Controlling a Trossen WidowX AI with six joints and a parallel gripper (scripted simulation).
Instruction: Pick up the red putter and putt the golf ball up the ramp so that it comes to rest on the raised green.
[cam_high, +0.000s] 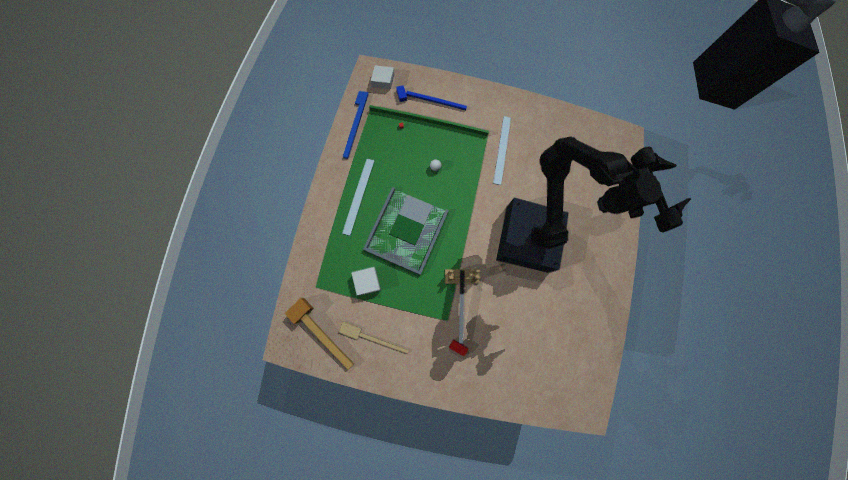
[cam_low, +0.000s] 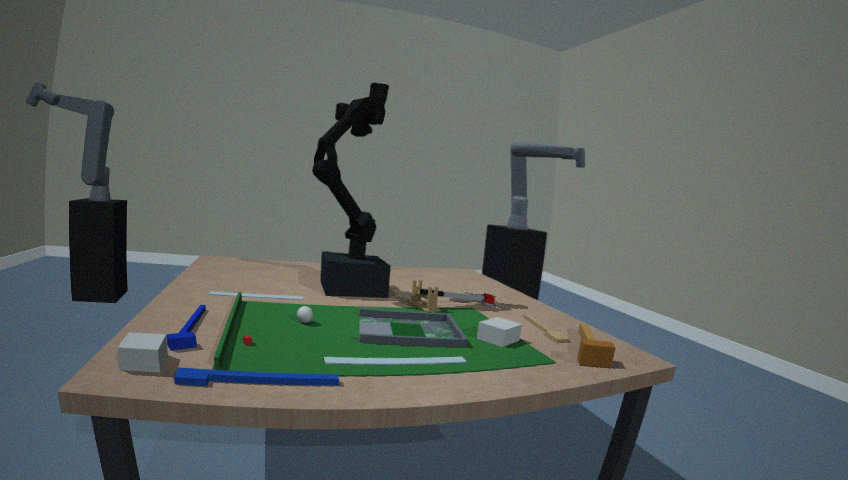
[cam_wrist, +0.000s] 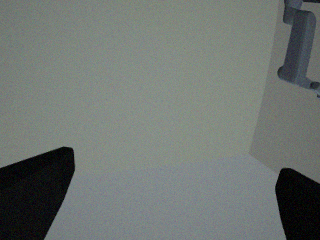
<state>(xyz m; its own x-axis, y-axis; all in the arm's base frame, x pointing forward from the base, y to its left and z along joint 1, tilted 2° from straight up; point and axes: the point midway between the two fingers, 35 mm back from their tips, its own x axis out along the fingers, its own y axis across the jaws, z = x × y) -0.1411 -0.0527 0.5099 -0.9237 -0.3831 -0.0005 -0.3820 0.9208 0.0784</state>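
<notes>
The putter has a red head (cam_high: 458, 347) (cam_low: 489, 299) on the table and a grey shaft. Its black grip (cam_high: 462, 281) rests on a small wooden stand (cam_high: 449, 276) (cam_low: 432, 299). The white golf ball (cam_high: 435, 165) (cam_low: 304, 314) sits on the green mat (cam_high: 386, 142) (cam_low: 273, 350). The grey ramp (cam_high: 415, 208) (cam_low: 374, 328) rises beside a dark green square (cam_high: 407, 229) (cam_low: 407, 329) inside a grey-walled frame. My gripper (cam_high: 682, 182) (cam_wrist: 177, 171) is open and empty, high up on the far side of the base from the mat, away from the putter.
White blocks (cam_high: 382, 76) (cam_high: 365, 280), pale strips (cam_high: 502, 150) (cam_high: 358, 197), blue mallets (cam_high: 437, 100) (cam_high: 355, 126) and a small red cube (cam_high: 401, 125) are around the mat. A green wall (cam_high: 428, 120) edges it. An orange mallet (cam_high: 326, 340) and a pale mallet (cam_high: 383, 342) lie near the putter's side.
</notes>
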